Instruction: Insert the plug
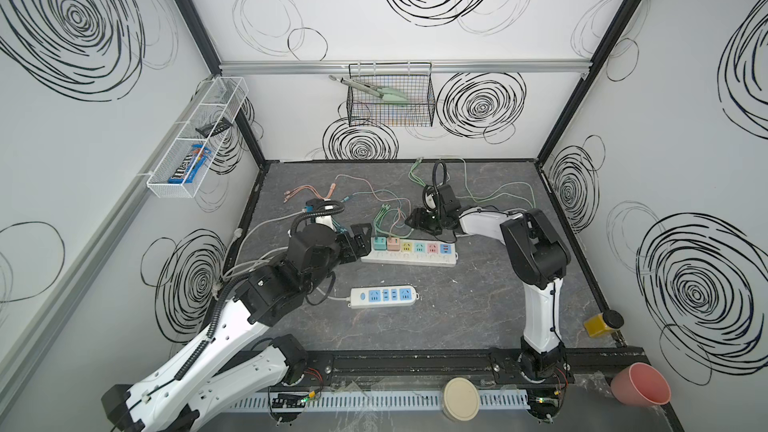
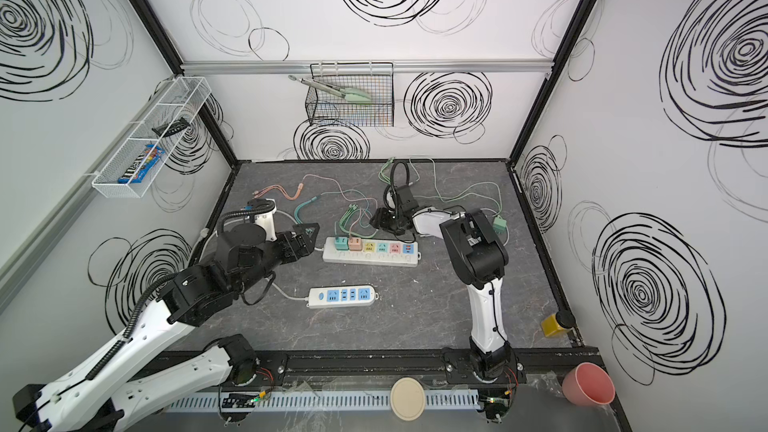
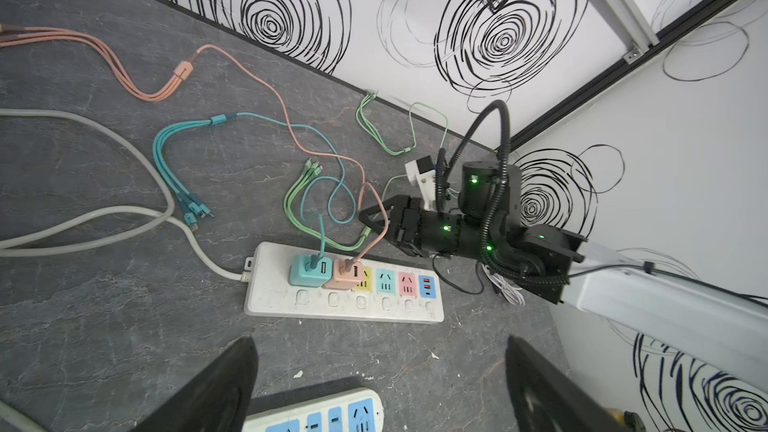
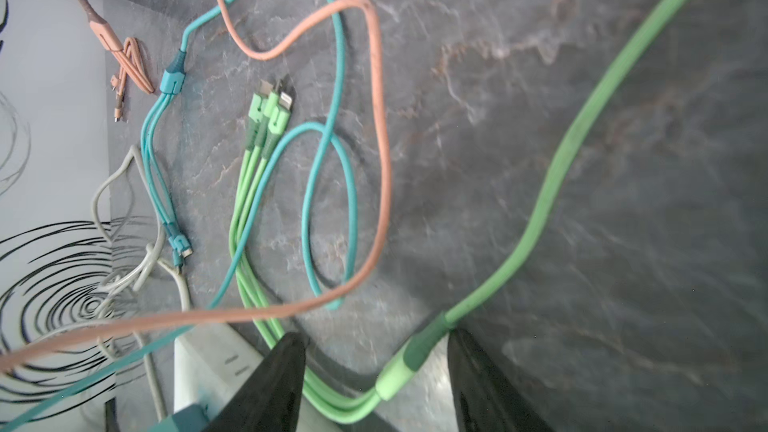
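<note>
Right wrist view: right gripper (image 4: 372, 334) fingers, half-closed, straddle the stiff moulded collar (image 4: 415, 353) of the evidently limp, light green cable (image 4: 582, 126) without clamping; grip there. Left gripper (image 3: 379, 339) gapes wide.

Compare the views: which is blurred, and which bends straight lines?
Right wrist view: blurred, the green cable and table soft; left wrist view: crisp on the strip, evenly lit; both top views: sharp, but wide-angle, the frame posts splaying outward.
</note>
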